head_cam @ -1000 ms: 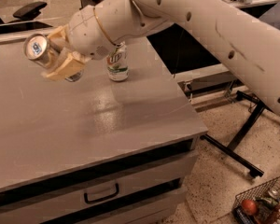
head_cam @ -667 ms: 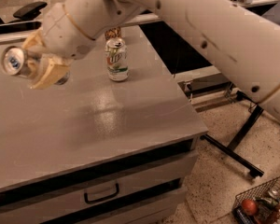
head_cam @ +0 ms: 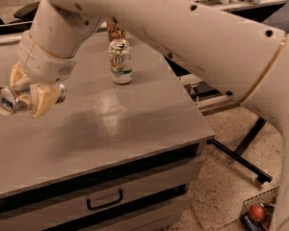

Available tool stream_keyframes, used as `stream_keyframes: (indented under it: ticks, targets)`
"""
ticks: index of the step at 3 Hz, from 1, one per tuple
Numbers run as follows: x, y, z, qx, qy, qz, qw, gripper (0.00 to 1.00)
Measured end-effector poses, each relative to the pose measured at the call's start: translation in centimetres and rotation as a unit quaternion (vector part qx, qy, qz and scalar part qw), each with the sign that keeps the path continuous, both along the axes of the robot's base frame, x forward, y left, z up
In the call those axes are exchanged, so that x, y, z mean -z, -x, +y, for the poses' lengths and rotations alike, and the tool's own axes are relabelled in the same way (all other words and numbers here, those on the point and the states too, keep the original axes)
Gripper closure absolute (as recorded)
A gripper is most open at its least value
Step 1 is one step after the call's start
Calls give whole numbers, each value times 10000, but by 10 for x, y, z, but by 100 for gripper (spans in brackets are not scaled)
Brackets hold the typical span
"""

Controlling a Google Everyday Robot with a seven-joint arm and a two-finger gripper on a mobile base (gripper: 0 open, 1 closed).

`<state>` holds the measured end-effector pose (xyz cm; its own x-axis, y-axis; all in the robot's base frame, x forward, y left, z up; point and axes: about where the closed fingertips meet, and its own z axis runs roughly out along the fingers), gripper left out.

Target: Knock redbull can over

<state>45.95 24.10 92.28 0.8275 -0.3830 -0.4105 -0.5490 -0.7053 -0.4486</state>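
Note:
My gripper [head_cam: 28,94] is at the left, above the grey table [head_cam: 135,124]. Its tan fingers [head_cam: 42,98] are shut on the redbull can [head_cam: 6,100]. The slim silver can lies on its side in the grip, held off the table, with its silver top facing the camera. Most of its body is hidden by the fingers. The big white arm runs from the upper right across the picture to the gripper.
A wider white can with green marks [head_cam: 120,61] stands upright at the table's back middle. An orange-brown patterned can [head_cam: 115,31] stands just behind it. The table has a drawer with a handle [head_cam: 104,201]. A wire basket [head_cam: 260,211] sits on the floor at the lower right.
The gripper has swung left and toward the camera with the redbull can in it, away from the white can. The white can has not moved.

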Motion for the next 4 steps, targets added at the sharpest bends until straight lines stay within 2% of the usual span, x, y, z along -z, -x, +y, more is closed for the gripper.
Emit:
stream_keyframes:
  ticks: [1,2,3,4]
  targets:
    - [35,1,-5,39,379,-159,9991,100]
    - [52,-5,-24,202,879,-382,9952,98]
    - [48,-11,-44,336,1234,-483,9906,75]
    - [49,-12,-56,385,1452,-396,9879,53]
